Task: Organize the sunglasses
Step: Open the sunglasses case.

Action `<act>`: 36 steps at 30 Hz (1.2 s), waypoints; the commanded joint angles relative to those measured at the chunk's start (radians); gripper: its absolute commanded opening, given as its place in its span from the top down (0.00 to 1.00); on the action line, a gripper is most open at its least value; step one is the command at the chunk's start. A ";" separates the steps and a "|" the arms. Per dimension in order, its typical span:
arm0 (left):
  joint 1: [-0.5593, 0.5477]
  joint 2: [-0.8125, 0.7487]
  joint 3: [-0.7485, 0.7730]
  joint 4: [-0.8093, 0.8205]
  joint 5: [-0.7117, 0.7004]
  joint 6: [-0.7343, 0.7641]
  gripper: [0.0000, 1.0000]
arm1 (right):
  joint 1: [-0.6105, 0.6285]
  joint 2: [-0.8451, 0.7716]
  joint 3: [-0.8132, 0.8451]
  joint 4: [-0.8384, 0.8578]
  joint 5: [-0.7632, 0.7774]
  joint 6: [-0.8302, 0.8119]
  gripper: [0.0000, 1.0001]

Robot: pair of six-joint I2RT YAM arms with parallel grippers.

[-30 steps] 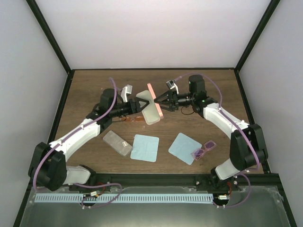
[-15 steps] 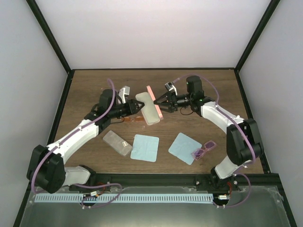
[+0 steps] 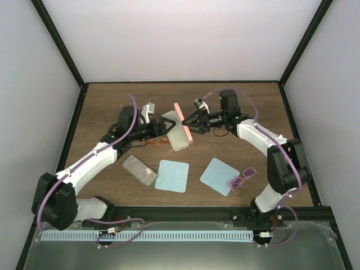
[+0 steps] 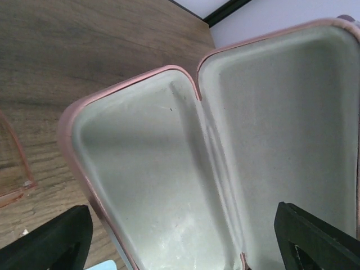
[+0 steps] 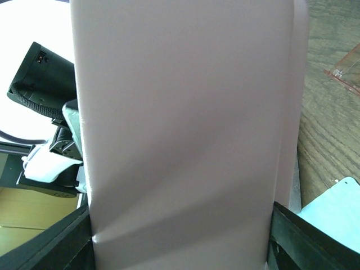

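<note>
The open pink case (image 3: 179, 135) is held by my right gripper at mid-table. My left gripper (image 3: 166, 127) is open in front of its lower half, whose pale lining (image 4: 146, 169) fills the left wrist view. My right gripper (image 3: 191, 124) spans the raised lid, whose pink back (image 5: 180, 112) fills the right wrist view, with fingers (image 5: 304, 236) at both edges. The orange-lens sunglasses (image 3: 156, 141) lie on the table under the left gripper; one lens (image 4: 10, 163) shows at the left edge. The purple-pink sunglasses (image 3: 242, 179) rest at the right cloth's edge.
A grey case (image 3: 139, 170) lies closed at front left. Two light blue cloths (image 3: 172, 176) (image 3: 220, 175) lie flat near the front. Black frame rails border the wooden table (image 3: 107, 107).
My right gripper has moved slightly left against the lid, and the case has shifted a little with it. The left arm has barely moved.
</note>
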 commanded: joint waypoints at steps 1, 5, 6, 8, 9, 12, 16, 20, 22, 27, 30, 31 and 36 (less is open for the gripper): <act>-0.004 -0.018 0.022 0.034 0.027 0.006 0.04 | -0.006 0.000 0.058 0.005 -0.029 0.000 0.37; -0.004 -0.017 0.027 0.037 0.037 0.014 0.00 | -0.016 -0.023 0.009 0.212 -0.074 0.167 0.37; -0.004 -0.018 0.027 0.037 0.041 0.014 0.00 | -0.022 -0.026 0.013 0.221 -0.073 0.178 0.37; -0.004 -0.023 0.026 0.043 0.043 0.007 0.00 | -0.025 -0.023 0.032 0.198 -0.075 0.168 0.37; -0.003 -0.027 0.027 0.039 0.030 0.002 0.00 | -0.027 -0.021 0.038 0.191 -0.077 0.167 0.37; 0.004 -0.043 0.027 0.039 0.017 -0.010 0.00 | -0.031 -0.018 0.036 0.216 -0.091 0.192 0.37; 0.017 -0.041 -0.002 0.164 0.103 -0.072 0.00 | -0.032 -0.018 0.018 0.351 -0.111 0.304 0.37; 0.019 -0.041 -0.030 0.277 0.153 -0.118 0.00 | -0.031 -0.008 0.028 0.426 -0.123 0.379 0.37; 0.019 -0.047 -0.039 0.300 0.158 -0.122 0.00 | -0.031 -0.003 0.036 0.448 -0.129 0.407 0.38; 0.019 -0.033 -0.047 0.328 0.178 -0.112 0.06 | -0.031 -0.001 0.060 0.487 -0.139 0.448 0.38; 0.019 -0.030 -0.053 0.370 0.176 -0.127 0.16 | -0.032 0.002 0.093 0.489 -0.145 0.457 0.38; 0.019 -0.030 -0.055 0.380 0.170 -0.130 0.20 | -0.032 0.003 0.104 0.490 -0.146 0.463 0.38; 0.021 -0.051 -0.069 0.431 0.151 -0.141 0.30 | -0.031 0.013 0.141 0.488 -0.149 0.486 0.38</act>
